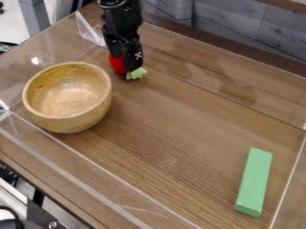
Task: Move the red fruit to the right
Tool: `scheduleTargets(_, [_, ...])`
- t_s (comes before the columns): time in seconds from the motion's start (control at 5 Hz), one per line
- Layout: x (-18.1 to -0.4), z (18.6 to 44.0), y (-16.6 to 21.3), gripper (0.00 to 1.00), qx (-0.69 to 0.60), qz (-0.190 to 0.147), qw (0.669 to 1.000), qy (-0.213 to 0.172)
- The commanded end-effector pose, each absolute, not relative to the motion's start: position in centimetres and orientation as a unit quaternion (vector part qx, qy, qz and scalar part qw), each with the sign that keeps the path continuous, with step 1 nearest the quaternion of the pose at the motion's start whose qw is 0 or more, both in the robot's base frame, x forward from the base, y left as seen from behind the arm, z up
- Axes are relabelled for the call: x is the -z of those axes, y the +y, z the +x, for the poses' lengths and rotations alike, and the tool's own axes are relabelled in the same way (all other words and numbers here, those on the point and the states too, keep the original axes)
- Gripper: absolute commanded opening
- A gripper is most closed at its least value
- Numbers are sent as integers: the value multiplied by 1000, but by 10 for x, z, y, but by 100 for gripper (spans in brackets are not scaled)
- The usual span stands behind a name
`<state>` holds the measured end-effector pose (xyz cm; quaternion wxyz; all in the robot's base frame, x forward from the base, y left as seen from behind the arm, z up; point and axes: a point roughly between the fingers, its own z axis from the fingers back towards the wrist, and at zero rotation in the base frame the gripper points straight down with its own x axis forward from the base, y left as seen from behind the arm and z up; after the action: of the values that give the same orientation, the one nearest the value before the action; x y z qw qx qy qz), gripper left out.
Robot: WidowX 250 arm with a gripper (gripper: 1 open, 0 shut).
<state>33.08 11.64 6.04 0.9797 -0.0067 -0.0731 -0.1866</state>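
Gripper over the red fruit, far left part of the surface

Dark gripper (pixel 124 55) at the upper left of the view, reaching down from the top edge of the frame. Its tip region overlaps the red fruit (pixel 117 64) in this view. Jaw state: cannot tell; the fingers are small, dark and merge with one another, so neither a gap nor a grip can be read. Contact with the fruit likewise cannot be confirmed.

Red fruit: on the left part of the wooden surface (pixel 180 112), partly covered by the dark fingers. Red body shows to the left of them; the pale green leafy cap (pixel 138 73) shows below and to the right, pointing toward the lower right of the view.

Wooden bowl (pixel 67 97): light yellow-brown, round, upright, open side up. It sits to the lower left of the fruit in the view, near it, with its rim close to the left edge of the surface. Its visible interior is bare wood.

Green block (pixel 253 182): long, flat, pale green, lying at the lower right of the view, well apart from both fruit and bowl. Its long side runs roughly up and down the frame, leaning slightly, with the top end farther right.
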Motion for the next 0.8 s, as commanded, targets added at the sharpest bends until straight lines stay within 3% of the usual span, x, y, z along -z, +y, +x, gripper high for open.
scheduleTargets(0.0, [-79,342,131,100,216,11,971,-99])
scheduleTargets(0.4, [-93,346,134,100,244,10,964,-109])
scheduleTargets(0.6, [-82,346,129,100,243,8,964,-103])
